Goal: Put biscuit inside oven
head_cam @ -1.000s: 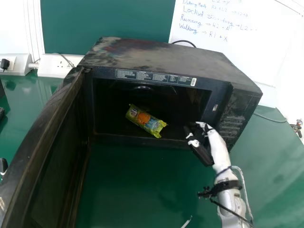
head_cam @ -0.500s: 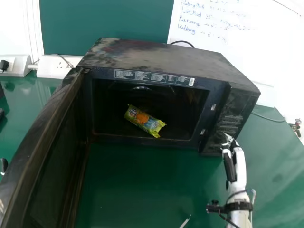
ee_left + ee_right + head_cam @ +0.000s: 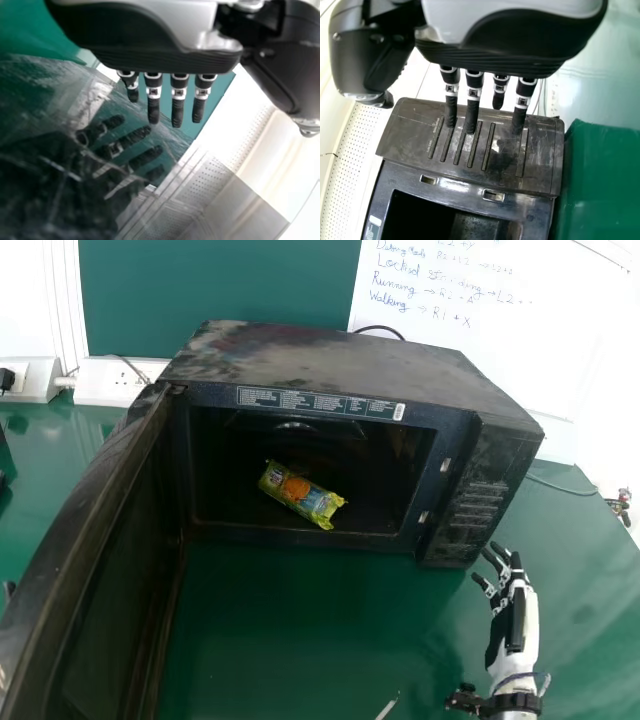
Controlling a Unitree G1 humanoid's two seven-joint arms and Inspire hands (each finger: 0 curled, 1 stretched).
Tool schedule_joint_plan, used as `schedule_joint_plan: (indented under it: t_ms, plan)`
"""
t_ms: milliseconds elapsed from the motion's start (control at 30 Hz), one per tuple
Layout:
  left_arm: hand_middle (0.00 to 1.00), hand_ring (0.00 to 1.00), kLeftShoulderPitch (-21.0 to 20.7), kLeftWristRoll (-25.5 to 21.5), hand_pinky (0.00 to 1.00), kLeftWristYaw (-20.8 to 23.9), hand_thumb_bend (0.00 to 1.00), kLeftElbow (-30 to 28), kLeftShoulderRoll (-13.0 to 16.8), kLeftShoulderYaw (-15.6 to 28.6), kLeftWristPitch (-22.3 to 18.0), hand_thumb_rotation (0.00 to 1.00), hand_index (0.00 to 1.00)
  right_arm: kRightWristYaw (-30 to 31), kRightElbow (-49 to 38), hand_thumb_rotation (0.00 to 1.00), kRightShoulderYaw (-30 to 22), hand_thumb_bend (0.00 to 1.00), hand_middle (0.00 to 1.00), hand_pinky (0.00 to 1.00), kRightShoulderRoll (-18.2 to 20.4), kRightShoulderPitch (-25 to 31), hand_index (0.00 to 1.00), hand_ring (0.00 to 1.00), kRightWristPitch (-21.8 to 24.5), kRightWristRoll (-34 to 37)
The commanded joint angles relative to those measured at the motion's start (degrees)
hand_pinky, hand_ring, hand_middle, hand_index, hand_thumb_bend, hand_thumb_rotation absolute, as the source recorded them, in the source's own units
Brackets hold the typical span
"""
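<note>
Head view: biscuit [image 3: 301, 495] lies slantwise inside the oven [image 3: 350, 360], near the floor's front edge; door [image 3: 95, 550] open. Right hand [image 3: 517, 625], empty, fingers extended, is near the oven's front right corner; left hand [image 3: 9, 589] is outside the door.

Left wrist view: left hand's fingers [image 3: 177, 107] straight, nothing held.

Right wrist view: right hand's fingers [image 3: 472, 112] straight, by the control panel [image 3: 470, 145].

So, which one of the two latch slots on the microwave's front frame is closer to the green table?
The lower slot, near the bottom corner of the cavity; the other slot sits higher up the frame.
</note>
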Motion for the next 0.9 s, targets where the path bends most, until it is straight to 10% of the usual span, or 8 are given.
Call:
schedule_joint_plan:
  t_ms: [0,867]
  plan:
    - [0.90,0.90,-0.02,0.49,0.90,-0.69,0.92,1.04,-0.71,0.89,-2.37,0.70,0.92,1.43,-0.40,0.27,-1.06,0.64,0.83,0.81,-0.34,0.91,0.83,0.85,-0.10,1.70]
    - [0.96,0.93,-9.16,14.83,0.91,4.25,0.83,21.97,0.24,1.66,-42.56,0.79,1.00,4.74,7.42,0.34,-6.98,0.66,0.83,0.83,0.18,0.09,0.82,0.86,-0.90,7.74]
